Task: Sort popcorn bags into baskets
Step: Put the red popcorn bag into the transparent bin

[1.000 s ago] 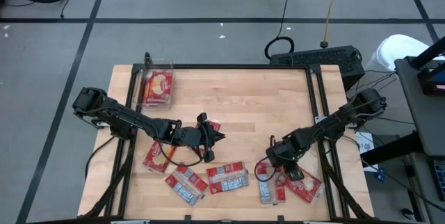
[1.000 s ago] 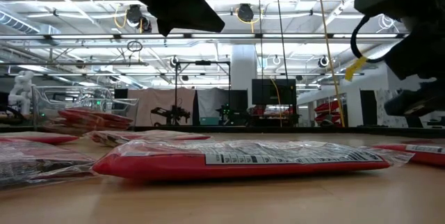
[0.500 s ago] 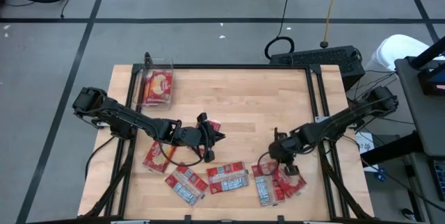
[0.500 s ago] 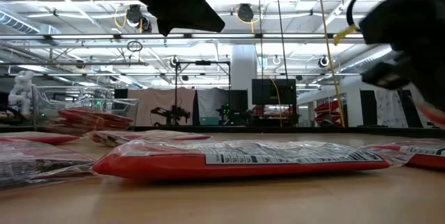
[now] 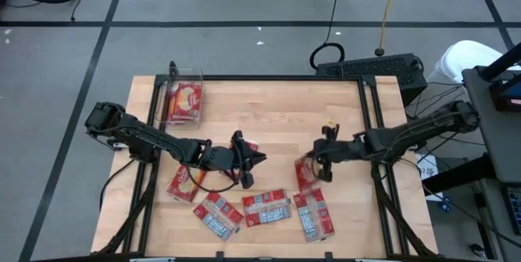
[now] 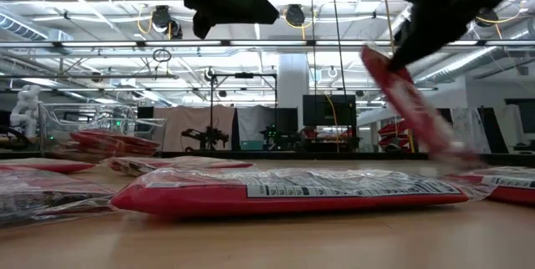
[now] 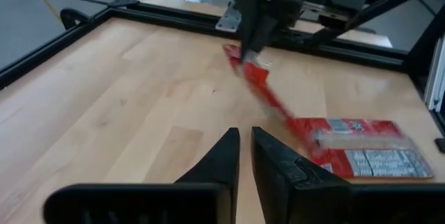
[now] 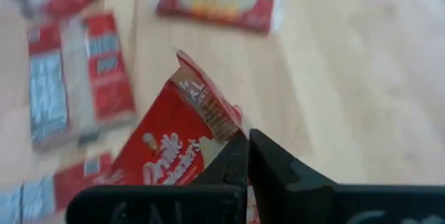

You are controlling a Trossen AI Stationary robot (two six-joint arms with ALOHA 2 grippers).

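The wooden table (image 5: 277, 115) fills the middle of the high view, framed by a black rail. The left arm reaches in from nine o'clock, and its left gripper (image 5: 252, 159) hovers just left of the table's centre with nothing in it; in the left wrist view its two fingers (image 7: 224, 156) stand nearly together, only a thin gap between them. The right arm comes in from three o'clock, and the right gripper (image 5: 319, 162) sits just right of centre, clamped on the top edge of one red popcorn bag (image 5: 306, 174). That held bag (image 6: 410, 102) hangs tilted in the low view, its upper end in the gripper and its lower end near the tabletop; whether it touches the wood cannot be told. In the right wrist view the fingers pinch the crimped edge of the bag (image 8: 174, 147). At eleven o'clock, in the table's far left corner, stands the clear basket (image 5: 184, 99) with a popcorn bag showing its yellow picture inside it (image 5: 186, 99). Along six o'clock lie loose bags flat on the wood: one (image 5: 313, 215) below the right gripper, one (image 5: 266, 207) to its left, another (image 5: 216, 213) further left, and one (image 5: 184, 183) at about seven o'clock under the left arm. A small red bag (image 5: 251, 146) lies just beside the left gripper.
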